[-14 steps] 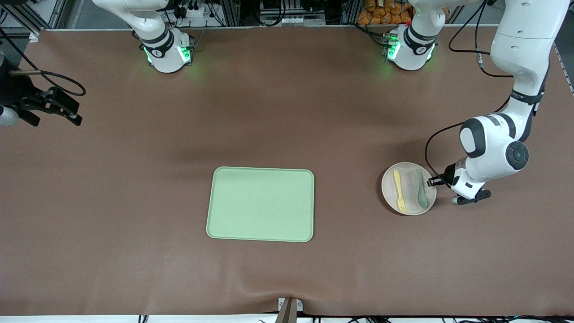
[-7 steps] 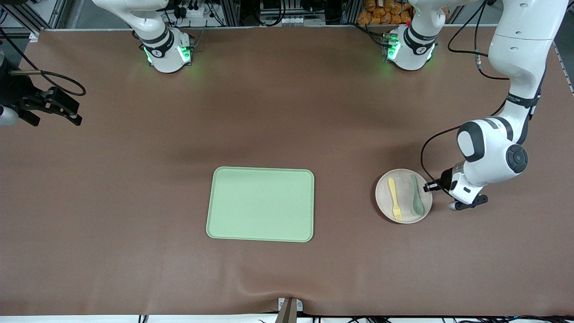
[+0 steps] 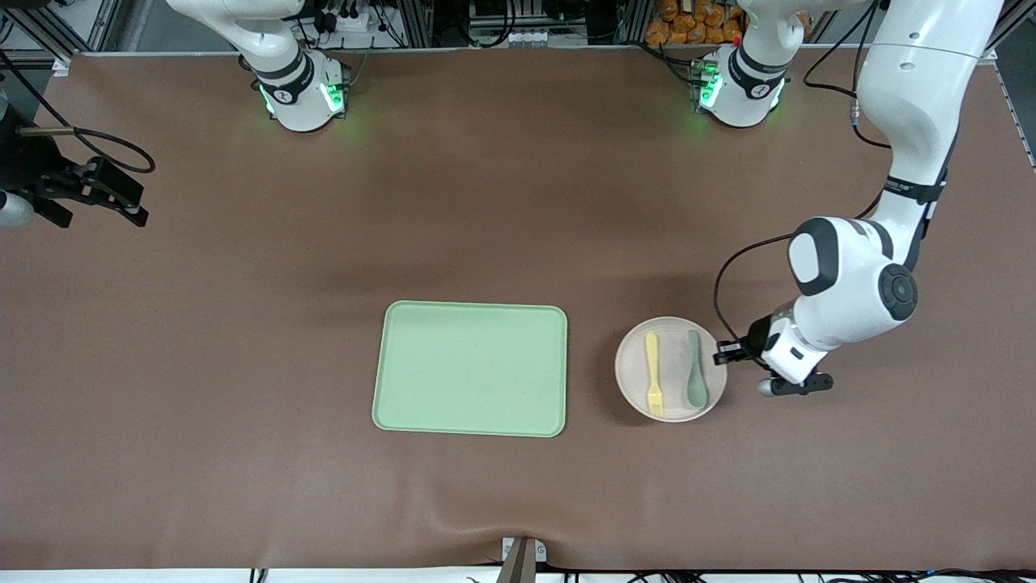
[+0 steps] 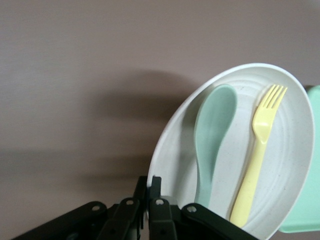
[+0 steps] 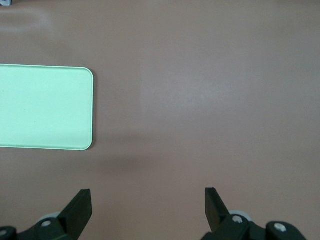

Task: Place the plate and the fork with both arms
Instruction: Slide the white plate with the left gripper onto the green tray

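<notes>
Carried closer to tray [image 3: 470,369]: plate [image 3: 632,378] with fork [image 3: 652,372], rim clamped by left gripper [image 3: 723,353]; right gripper [image 5: 148,202] spread, waiting at surface [image 3: 518,202] edge.

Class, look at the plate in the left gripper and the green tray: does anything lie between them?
Nothing visible does. The left gripper grips the plate by its rim; only bare table separates it from the tray.

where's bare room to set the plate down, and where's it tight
The green tray is bare all over. Bare tabletop also lies between the tray and the arm bases. It is tight on the plate, which carries the fork and spoon, with the left hand shut on its rim. The right hand waits open at its table end.
</notes>
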Controlling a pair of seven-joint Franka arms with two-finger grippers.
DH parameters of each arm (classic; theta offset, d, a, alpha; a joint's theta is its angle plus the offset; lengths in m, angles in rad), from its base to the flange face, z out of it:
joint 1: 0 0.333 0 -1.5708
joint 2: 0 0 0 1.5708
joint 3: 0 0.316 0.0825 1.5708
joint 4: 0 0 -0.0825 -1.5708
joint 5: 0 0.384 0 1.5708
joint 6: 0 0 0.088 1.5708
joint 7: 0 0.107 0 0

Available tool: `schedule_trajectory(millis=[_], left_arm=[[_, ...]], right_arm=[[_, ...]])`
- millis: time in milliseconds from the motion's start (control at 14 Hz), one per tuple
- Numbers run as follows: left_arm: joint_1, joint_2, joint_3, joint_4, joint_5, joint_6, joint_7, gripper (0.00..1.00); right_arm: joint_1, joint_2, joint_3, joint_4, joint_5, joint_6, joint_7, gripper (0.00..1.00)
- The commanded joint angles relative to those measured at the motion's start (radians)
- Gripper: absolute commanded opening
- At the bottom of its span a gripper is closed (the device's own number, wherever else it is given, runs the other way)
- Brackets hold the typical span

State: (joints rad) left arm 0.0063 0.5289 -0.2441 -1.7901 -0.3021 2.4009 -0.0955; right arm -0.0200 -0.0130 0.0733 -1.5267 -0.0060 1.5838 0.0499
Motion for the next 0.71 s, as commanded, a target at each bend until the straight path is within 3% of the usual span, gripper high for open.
schedule_trajectory(millis=[0, 357, 643], left_arm=[[-0.093, 0.074, -0.001, 0.125, -0.017, -0.022, -0.062, 0.0], [-0.27, 0.229, 0.008, 0.335, -0.008, -0.02, -0.271, 0.0], [-0.33, 0.313, 0.011, 0.42, -0.011, -0.002, -0.334, 0.0]], right_arm=[[-0.021, 0.002, 0.011, 0.01, 0.012, -0.01, -0.018, 1.0], [-0.021, 0.005, 0.011, 0.01, 0.014, -0.008, -0.016, 1.0], [-0.021, 0.005, 0.01, 0.01, 0.014, -0.01, -0.016, 1.0]])
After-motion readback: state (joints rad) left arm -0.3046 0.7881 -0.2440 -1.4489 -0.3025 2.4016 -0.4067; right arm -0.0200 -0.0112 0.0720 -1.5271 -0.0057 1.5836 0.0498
